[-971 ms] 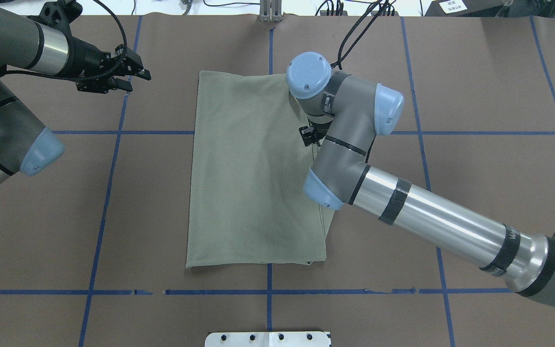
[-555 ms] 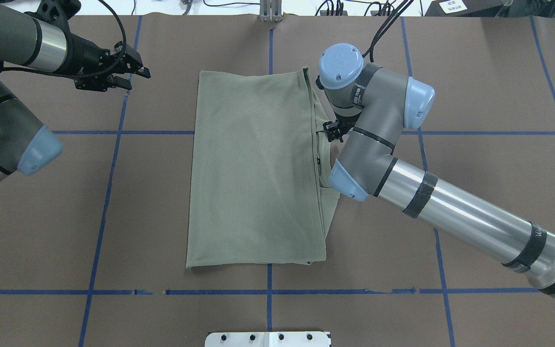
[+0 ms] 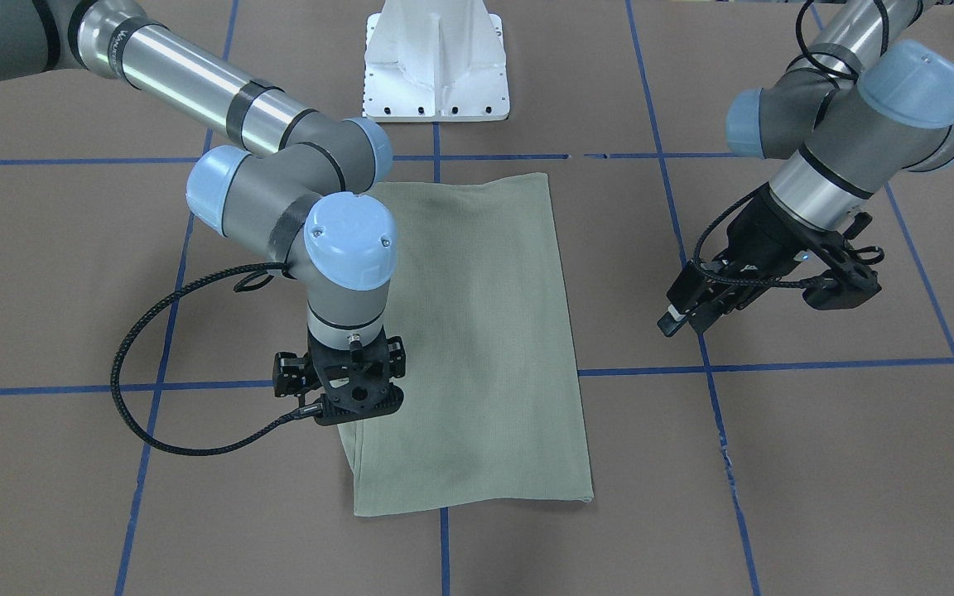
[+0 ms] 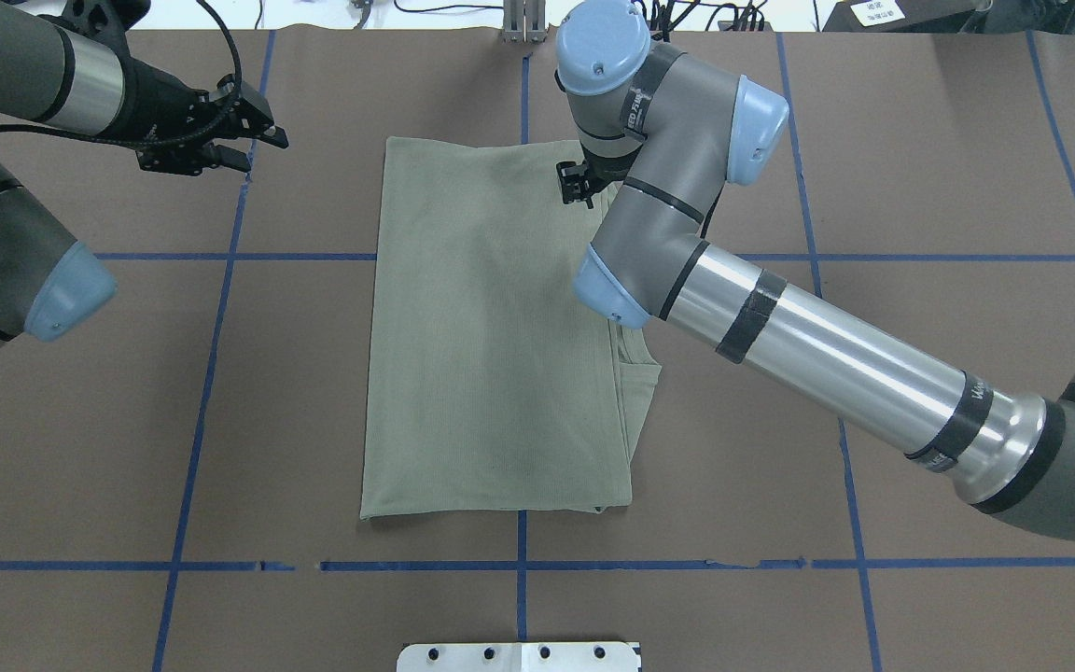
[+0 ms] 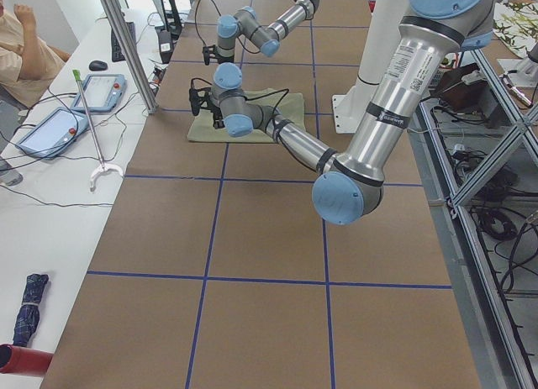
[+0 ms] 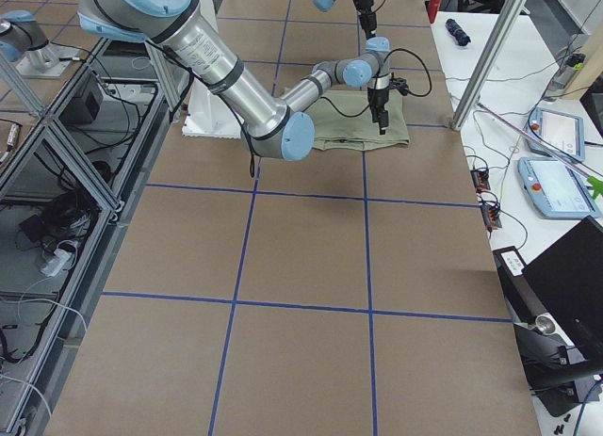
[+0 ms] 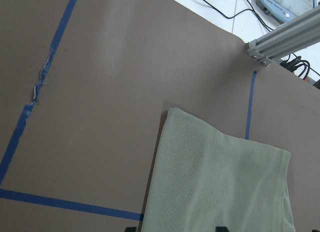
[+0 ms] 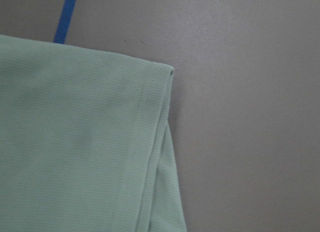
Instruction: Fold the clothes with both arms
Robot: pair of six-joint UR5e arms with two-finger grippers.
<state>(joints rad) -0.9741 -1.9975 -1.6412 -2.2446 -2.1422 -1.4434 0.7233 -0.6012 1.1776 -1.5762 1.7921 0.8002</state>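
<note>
Silver-grey tubular arms [image 4: 817, 345], light-blue joint caps [image 3: 350, 240], black bands, braided black cables [image 3: 116, 364], black jaws

The sage-green long-sleeved knit shirt [image 4: 491, 327] is soft, matt cloth with a fine ribbed weave. The right wrist view shows thin stacked layers at its folded edge. The table [image 4: 920, 187] is covered with smooth, matt brown paper-like sheeting crossed by strips of blue tape [image 7: 61, 29], frayed in one spot. The long silver tube of the right arm [image 4: 836, 350] is polished metal with bright glints. The light-blue round joint cap [image 3: 350, 240] looks like smooth plastic with a faint sheen. The black left hand [image 3: 680, 321] is matt.
</note>
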